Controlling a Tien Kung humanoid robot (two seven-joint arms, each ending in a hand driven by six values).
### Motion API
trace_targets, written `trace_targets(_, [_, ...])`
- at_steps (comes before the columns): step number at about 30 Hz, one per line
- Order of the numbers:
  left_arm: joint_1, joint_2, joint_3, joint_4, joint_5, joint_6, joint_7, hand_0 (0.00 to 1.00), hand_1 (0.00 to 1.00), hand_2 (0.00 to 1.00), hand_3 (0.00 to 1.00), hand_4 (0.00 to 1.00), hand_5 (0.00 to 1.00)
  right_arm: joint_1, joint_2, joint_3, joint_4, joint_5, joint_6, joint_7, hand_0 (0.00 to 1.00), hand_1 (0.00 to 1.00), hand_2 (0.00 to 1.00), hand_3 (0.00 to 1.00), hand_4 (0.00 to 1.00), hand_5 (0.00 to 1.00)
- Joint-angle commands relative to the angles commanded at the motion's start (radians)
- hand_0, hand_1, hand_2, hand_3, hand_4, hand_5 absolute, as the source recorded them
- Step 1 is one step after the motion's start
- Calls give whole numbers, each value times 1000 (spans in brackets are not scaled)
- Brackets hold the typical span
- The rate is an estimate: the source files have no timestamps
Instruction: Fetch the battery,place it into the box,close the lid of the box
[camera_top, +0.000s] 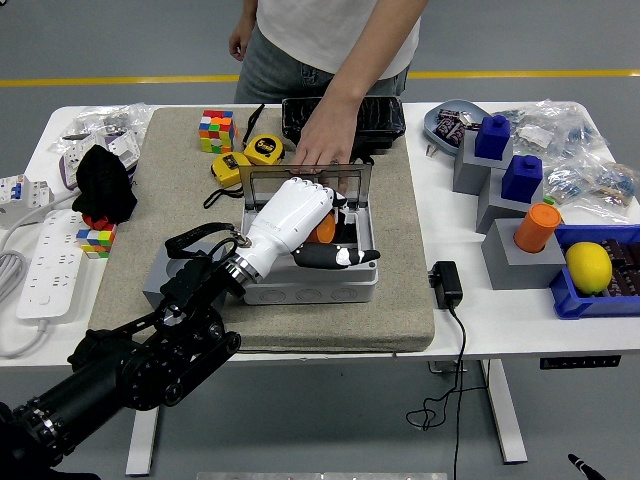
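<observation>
A grey box (345, 288) sits on the grey mat, and its clear lid (262, 181) stands upright at the back. A person's hand (322, 152) rests on the lid's top edge. My left hand (318, 232), white with black fingertips, reaches into the box from the left. Its fingers curl over an orange battery (323, 229) that shows between fingers and thumb, inside the box. The thumb (345, 257) stretches right along the box's front part. Most of the battery and the box floor are hidden by the hand.
Behind the box lie two yellow tape measures (264, 149), a colour cube (216, 131) and a black tray (375, 116). A black adapter (446, 283) with its cable lies right of the mat. Grey stands with blue blocks (492, 137) and a blue bin holding a lemon (589, 267) are at the right.
</observation>
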Motion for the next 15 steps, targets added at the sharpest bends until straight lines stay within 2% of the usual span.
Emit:
trace_targets(10, [1, 0, -5, -5, 11, -12, 2, 193, 148, 183, 192, 998, 857, -1, 1, 0, 0, -1, 0, 0, 811, 722, 715, 731, 998, 977])
trace_targets(11, [2, 0, -6, -6, 12, -15, 3, 226, 446, 399, 442, 998, 860, -1, 1, 1, 0, -1, 0, -1, 811, 722, 715, 732, 998, 972])
trace_targets(15, [1, 0, -9, -13, 15, -22, 3, 226, 446, 399, 442, 998, 860, -1, 1, 2, 0, -3, 0, -1, 811, 722, 715, 732, 998, 972])
